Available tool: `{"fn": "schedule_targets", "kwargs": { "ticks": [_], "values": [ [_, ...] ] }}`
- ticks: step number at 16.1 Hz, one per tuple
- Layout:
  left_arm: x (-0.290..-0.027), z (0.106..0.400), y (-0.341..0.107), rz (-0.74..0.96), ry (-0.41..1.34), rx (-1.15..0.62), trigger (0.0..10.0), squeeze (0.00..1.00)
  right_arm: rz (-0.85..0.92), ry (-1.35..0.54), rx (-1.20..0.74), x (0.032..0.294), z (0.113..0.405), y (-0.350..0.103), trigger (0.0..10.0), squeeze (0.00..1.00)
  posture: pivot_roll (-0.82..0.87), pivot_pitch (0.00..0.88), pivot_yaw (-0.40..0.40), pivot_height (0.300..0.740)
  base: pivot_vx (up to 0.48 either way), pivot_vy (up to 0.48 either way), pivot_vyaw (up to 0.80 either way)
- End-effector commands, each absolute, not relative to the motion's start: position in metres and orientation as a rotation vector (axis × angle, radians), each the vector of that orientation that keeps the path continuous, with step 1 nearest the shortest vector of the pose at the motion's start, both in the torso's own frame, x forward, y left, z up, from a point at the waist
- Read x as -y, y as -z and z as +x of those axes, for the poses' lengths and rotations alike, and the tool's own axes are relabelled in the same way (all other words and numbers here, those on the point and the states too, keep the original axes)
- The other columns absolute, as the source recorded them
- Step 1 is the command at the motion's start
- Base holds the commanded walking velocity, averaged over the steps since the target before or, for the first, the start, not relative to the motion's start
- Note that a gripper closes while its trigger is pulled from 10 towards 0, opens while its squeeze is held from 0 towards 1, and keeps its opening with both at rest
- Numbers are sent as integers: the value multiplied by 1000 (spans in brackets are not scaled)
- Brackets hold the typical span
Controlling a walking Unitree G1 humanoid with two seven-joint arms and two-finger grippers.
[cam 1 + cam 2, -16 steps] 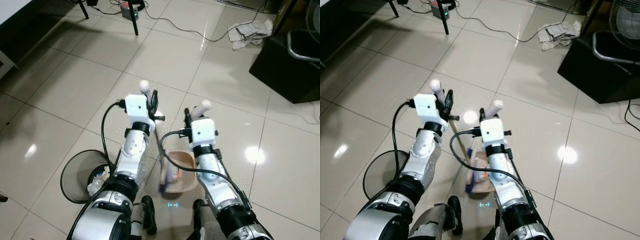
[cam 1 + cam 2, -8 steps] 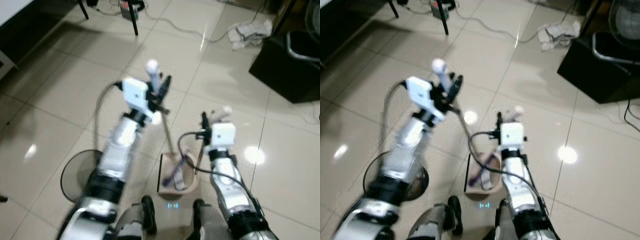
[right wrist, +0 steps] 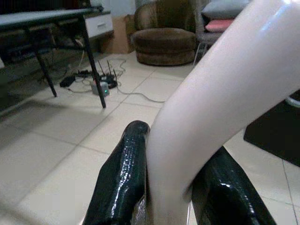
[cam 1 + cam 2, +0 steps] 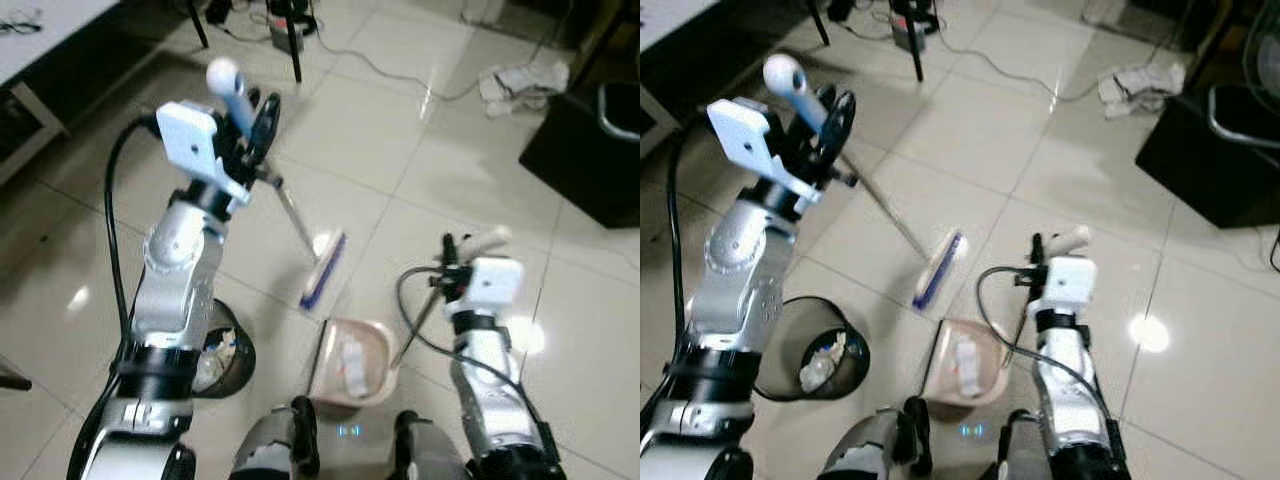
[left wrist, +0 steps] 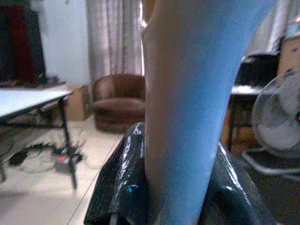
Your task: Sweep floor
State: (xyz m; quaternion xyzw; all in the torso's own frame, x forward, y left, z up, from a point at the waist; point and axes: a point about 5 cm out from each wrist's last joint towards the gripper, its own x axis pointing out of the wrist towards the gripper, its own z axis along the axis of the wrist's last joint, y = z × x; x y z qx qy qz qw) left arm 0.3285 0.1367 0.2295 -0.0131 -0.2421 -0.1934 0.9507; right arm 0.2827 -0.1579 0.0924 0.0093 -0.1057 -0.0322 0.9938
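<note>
The left gripper (image 4: 250, 115) is raised high at about ten o'clock in the head views, its two black fingers (image 5: 117, 187) clamped on the pale blue handle of the broom (image 4: 290, 215); the wrist view shows that handle (image 5: 187, 108) pressed between both pads with no gap. From the grip the thin shaft slants down toward four o'clock to the broom head (image 4: 939, 268), a white bar with blue bristles hanging just above the tiled floor (image 4: 350, 130) near the centre of the scene. Just below it, at six o'clock, the beige dustpan (image 4: 352, 363) sits on the tiles with a small white piece of litter (image 4: 966, 355) inside, its dark thin stem rising toward three o'clock into the right gripper (image 4: 452, 262). That gripper's fingers (image 3: 124, 183) are closed around the cream-coloured dustpan handle (image 3: 220, 98), touching it on both sides. At eight o'clock, beside the left arm, a black wire-mesh waste bin (image 4: 820, 357) holds crumpled white rubbish. Far off at one o'clock a crumpled cloth (image 4: 520, 80) and cables (image 4: 390, 70) lie on the tiles near a black cabinet (image 4: 590, 150).
</note>
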Motion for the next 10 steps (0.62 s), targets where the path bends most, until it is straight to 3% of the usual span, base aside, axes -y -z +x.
{"fn": "schedule_targets", "kwargs": {
  "ticks": [1, 5, 10],
  "values": [
    [-137, 327, -210, 16, 325, 395, 10000, 0, -33, 60, 253, 168, 279, -108, 10000, 0, -14, 136, 115, 740, 0, 0, 0],
    [-134, 324, -190, 66, 271, 311, 10000, 0, -45, 81, 284, 181, 280, -134, 10000, 0, -19, 118, 130, 740, 0, 0, 0],
    [-138, 315, -173, 90, 210, 252, 10000, 0, 18, 80, 246, 180, 284, -159, 10000, 0, -16, 94, 126, 740, 0, -472, 0]
  ]
}}
